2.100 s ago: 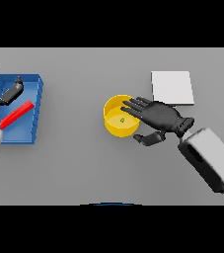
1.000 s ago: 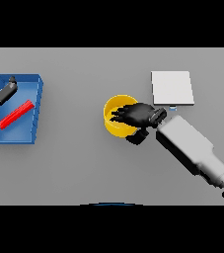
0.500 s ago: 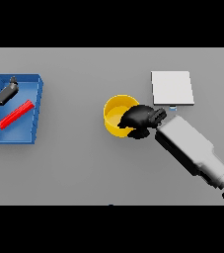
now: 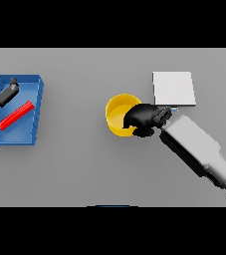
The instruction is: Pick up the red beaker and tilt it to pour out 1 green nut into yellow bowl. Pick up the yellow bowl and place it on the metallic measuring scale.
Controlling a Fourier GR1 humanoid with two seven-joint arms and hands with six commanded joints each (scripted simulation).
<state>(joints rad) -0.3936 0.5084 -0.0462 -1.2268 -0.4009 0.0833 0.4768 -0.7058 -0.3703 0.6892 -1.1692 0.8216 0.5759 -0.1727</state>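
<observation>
Yellow bowl (image 4: 117, 113), right robot hand (image 4: 143, 118) gripping rim

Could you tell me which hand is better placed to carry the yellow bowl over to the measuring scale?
The right hand. Its fingers are curled over the near-right rim of the yellow bowl, and the metallic measuring scale lies just beyond on that side. The left hand is far off, over the blue tray.

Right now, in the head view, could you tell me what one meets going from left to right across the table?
Left hand at the edge → blue tray holding the red beaker → yellow bowl → right hand curled on the bowl's right rim → metallic measuring scale.
</observation>
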